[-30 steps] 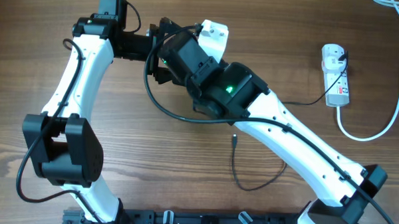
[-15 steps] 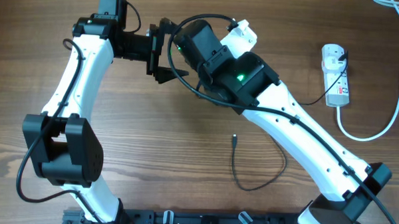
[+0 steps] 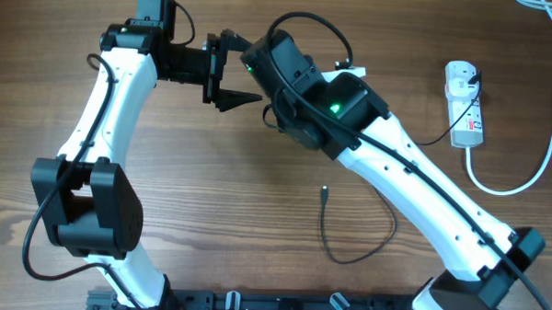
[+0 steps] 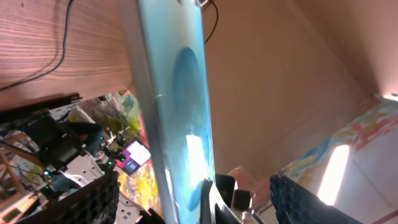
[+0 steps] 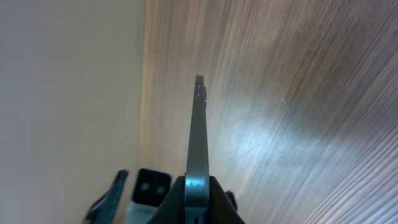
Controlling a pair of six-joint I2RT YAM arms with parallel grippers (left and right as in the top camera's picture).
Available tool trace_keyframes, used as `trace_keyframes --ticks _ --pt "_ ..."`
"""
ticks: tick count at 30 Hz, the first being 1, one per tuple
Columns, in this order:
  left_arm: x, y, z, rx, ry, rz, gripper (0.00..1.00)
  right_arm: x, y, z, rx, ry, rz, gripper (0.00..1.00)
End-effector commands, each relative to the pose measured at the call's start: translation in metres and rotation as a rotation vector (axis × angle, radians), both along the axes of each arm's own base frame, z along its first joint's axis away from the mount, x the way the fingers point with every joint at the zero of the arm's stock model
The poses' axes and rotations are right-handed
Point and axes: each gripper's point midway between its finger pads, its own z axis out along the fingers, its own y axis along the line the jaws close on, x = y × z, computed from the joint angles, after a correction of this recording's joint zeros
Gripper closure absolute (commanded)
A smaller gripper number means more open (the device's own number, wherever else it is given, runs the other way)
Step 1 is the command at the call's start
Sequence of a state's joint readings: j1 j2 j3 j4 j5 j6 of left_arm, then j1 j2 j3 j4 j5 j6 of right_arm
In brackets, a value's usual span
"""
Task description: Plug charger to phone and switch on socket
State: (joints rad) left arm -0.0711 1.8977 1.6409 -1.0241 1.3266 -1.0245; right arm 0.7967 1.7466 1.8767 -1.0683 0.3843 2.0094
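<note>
The phone point(image 5: 198, 124) is held edge-on above the table, with my right gripper point(image 5: 197, 194) shut on its lower end. In the left wrist view the phone point(image 4: 177, 106) shows its teal screen and stands between the fingers of my left gripper point(image 4: 199, 208). That gripper is open, with a gap on each side. From overhead, my left gripper point(image 3: 242, 69) faces the right arm's wrist point(image 3: 284, 68), which hides most of the phone and the right jaws. The charger point(image 3: 324, 190) lies loose on the wood, its thin black cable looping back to the socket point(image 3: 465, 106) at the far right.
A thick white cord point(image 3: 519, 177) curves from the socket toward the top right corner. The right arm point(image 3: 413, 192) stretches diagonally over the table's right half. A black rail point(image 3: 252, 306) runs along the front edge.
The right arm has swung its wrist rightward and turned the phone, so its white back has mostly gone out of the overhead view. The left jaws have narrowed a little; the left arm stayed put.
</note>
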Motion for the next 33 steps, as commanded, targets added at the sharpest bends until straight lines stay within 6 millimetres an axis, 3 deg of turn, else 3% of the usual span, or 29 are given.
trace_keyframes --ticks 1,6,19,33 --pt "-0.005 0.0 0.017 -0.02 -0.004 0.004 0.23 -0.007 -0.007 0.045 0.128 -0.077 -0.044 0.96" --pt "-0.005 0.0 0.017 -0.021 0.051 0.016 0.3 -0.01 -0.004 0.048 0.15 -0.071 -0.028 0.96" --pt "-0.007 -0.001 0.022 -0.052 0.101 0.014 0.26 -0.009 0.012 0.026 0.157 -0.006 0.011 0.96" --pt "-0.01 -0.004 0.026 -0.072 0.147 0.008 0.32 -0.002 0.021 0.009 0.14 0.018 0.015 0.96"
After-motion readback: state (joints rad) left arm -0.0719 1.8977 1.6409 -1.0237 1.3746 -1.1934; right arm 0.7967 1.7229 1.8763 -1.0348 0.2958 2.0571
